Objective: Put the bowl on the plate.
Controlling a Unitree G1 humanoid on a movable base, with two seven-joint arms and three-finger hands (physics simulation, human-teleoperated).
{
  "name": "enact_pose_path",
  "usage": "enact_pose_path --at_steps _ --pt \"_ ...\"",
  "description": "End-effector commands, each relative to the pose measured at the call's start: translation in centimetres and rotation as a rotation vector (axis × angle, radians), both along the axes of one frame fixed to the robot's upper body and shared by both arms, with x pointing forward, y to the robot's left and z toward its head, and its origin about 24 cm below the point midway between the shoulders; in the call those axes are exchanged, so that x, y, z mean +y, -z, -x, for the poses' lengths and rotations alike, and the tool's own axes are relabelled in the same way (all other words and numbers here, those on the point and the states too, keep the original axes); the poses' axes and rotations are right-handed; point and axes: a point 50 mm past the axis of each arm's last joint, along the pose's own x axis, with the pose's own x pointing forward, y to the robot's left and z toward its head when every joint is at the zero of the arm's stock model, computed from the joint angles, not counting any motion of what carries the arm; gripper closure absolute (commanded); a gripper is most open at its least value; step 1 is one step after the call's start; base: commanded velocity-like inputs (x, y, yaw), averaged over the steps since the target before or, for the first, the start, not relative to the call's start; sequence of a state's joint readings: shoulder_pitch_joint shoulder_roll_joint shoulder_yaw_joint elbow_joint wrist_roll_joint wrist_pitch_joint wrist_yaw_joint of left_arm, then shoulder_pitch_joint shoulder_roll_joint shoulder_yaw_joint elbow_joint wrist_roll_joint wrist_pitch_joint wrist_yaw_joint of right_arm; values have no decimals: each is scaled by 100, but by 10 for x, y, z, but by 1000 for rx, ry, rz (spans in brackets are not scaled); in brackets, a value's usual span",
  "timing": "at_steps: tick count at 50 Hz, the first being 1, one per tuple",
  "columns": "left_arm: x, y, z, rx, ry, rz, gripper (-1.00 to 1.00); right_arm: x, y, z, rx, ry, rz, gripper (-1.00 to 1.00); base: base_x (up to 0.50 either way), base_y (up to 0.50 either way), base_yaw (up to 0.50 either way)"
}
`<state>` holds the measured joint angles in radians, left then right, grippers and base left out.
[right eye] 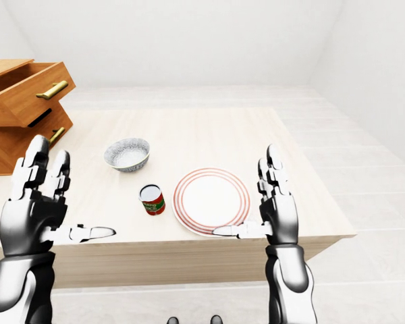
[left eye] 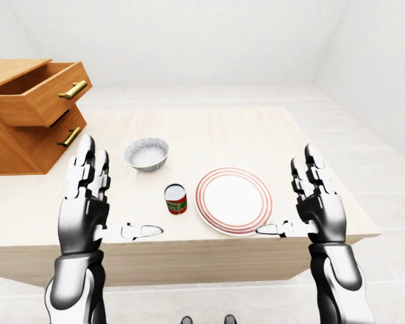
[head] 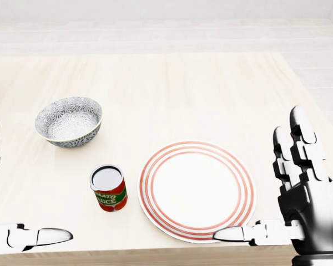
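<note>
Bowl (head: 69,121): upright, mouth up, round, no long axis; lay up-right of my left hand (left eye: 86,202), apart. Both hands spread, empty; right hand (head: 305,194) beside plate (head: 197,191).

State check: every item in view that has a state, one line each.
bowl: upright on the table, empty, not on the plate
plate: flat on the table, nothing on it
can: upright, standing between bowl and plate
upper drawer: pulled open
lower drawer: closed
left hand: open, holding nothing
right hand: open, holding nothing
</note>
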<state>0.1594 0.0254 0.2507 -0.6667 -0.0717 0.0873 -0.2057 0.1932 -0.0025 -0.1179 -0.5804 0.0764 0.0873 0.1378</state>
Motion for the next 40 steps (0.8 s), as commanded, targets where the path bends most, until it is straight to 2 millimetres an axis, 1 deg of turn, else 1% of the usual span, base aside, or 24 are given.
enact_pose_path --at_steps 1,4,5,6,7,8,14,18,22,26,29,32,40 --pt "7 -19 13 -86 -17 -33 -100 -2 -2 2 -11 1 0 -100 0 0 0" --pt "9 -23 16 -107 -21 -39 -100 -1 -2 1 -11 2 7 -100 0 0 0" --pt "9 -20 15 -90 -21 -34 -100 0 -3 0 -11 3 11 -100 22 -11 0" --pt "9 -12 13 -51 -22 -27 -100 0 -3 0 -14 2 12 -100 39 -20 0" --pt "7 -20 14 -90 -23 -42 -100 1 -5 -1 -20 3 15 -100 47 -23 0" --pt "6 -23 14 -103 -23 -46 -100 1 -5 -1 -22 4 15 -100 47 -23 0" --pt "6 -19 13 -83 -22 -50 -100 3 -5 -3 -22 4 16 -100 35 -12 0" --pt "10 -23 12 -106 -29 -46 -100 2 -4 -3 -17 4 18 -100 2 0 0" --pt "9 -19 10 -87 -28 -42 -100 2 -2 -4 -11 0 11 -100 0 0 0" --pt "8 -16 9 -72 -24 -42 -100 3 -1 -6 -5 -1 10 -100 0 -41 0" --pt "9 -16 10 -68 -21 -41 -100 4 -4 -4 -16 -3 16 -100 0 -49 0" --pt "9 -15 10 -64 -20 -38 -100 4 -5 -2 -22 0 19 -100 0 -2 0" --pt "11 -18 11 -80 -24 -35 -100 2 -1 -5 -6 3 11 -100 0 0 0"
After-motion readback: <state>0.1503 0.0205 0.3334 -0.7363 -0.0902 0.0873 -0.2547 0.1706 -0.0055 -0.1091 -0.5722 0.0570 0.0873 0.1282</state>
